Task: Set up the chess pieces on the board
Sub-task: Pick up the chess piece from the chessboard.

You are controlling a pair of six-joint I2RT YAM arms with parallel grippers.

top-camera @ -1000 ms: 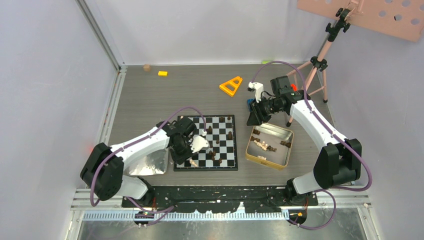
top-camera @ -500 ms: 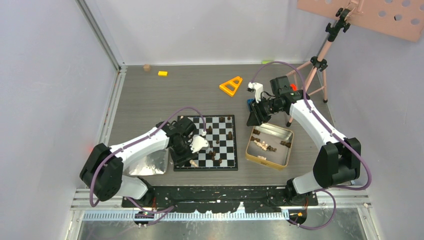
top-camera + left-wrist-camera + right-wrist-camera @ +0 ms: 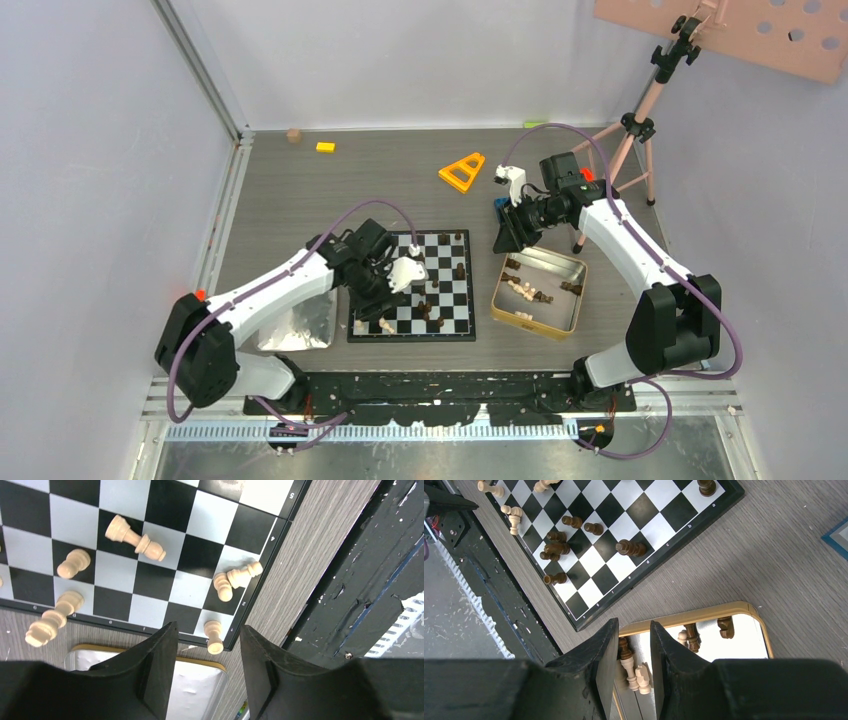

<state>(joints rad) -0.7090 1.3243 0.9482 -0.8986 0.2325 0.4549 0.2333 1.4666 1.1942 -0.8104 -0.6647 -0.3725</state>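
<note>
The black-and-white board lies in the middle of the table. Several dark pieces stand or lie on it, and several light pieces lie toppled near its near-left corner. My left gripper hangs above that corner, open and empty, with a light pawn on the board's edge below the gap. My right gripper hovers over the far-left end of the gold-rimmed tin, jaws a narrow gap apart and empty. More light and dark pieces lie in the tin.
A shiny silver tray lies left of the board, under my left arm. An orange triangle, a yellow brick and a small brown cube sit at the back. A pink tripod stands at the back right.
My left gripper has shifted a little up and away from the board's near-left corner, and its forearm has swung. My right arm has hardly moved.
</note>
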